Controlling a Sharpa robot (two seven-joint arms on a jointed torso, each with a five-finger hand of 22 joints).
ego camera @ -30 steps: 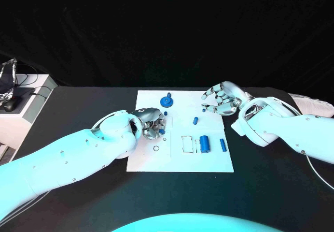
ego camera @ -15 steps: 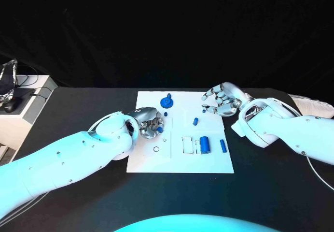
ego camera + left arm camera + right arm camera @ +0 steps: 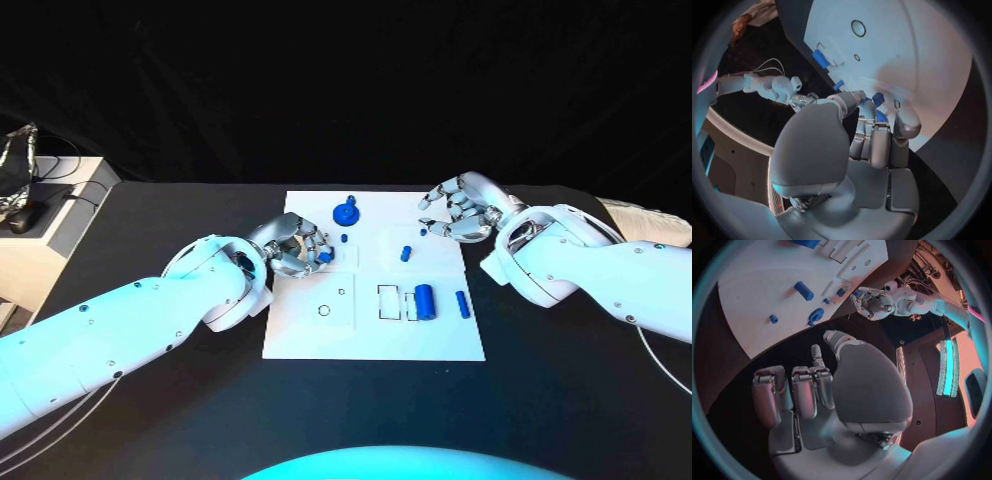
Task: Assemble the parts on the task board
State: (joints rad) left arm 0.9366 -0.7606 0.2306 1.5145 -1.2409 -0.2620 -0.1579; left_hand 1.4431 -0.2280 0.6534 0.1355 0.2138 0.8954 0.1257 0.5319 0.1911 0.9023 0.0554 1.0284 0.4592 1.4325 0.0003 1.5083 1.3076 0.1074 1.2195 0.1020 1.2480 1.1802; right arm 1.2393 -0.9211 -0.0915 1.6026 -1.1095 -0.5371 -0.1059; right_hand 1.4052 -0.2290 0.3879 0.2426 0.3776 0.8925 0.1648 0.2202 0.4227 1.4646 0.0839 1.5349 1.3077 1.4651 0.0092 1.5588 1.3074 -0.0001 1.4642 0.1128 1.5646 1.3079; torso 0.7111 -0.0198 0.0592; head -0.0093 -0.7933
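The white task board [image 3: 375, 325] lies mid-table. My left hand [image 3: 299, 245] hovers over its left edge and pinches a small blue part [image 3: 326, 256] in curled fingers; the left wrist view shows that blue part [image 3: 878, 100] at the fingertips. My right hand [image 3: 462, 208] hangs with fingers spread and nothing in it at the board's far right corner. On the board are a round blue part with a peg [image 3: 346, 211], a short blue peg [image 3: 407, 251], a thick blue cylinder [image 3: 424, 296] in a slot and a slim blue pin [image 3: 462, 302].
A grey stand with cables [image 3: 22, 190] sits at the table's far left. The board carries a round hole [image 3: 326, 308] and rectangular outlines [image 3: 389, 300]. Bare black table [image 3: 159, 400] surrounds the board. The right wrist view shows the board [image 3: 761, 280] and my left hand [image 3: 873, 302].
My left hand has drawn back toward the board's left edge and risen a little, taking the small blue part with it. The right hand has hardly moved.
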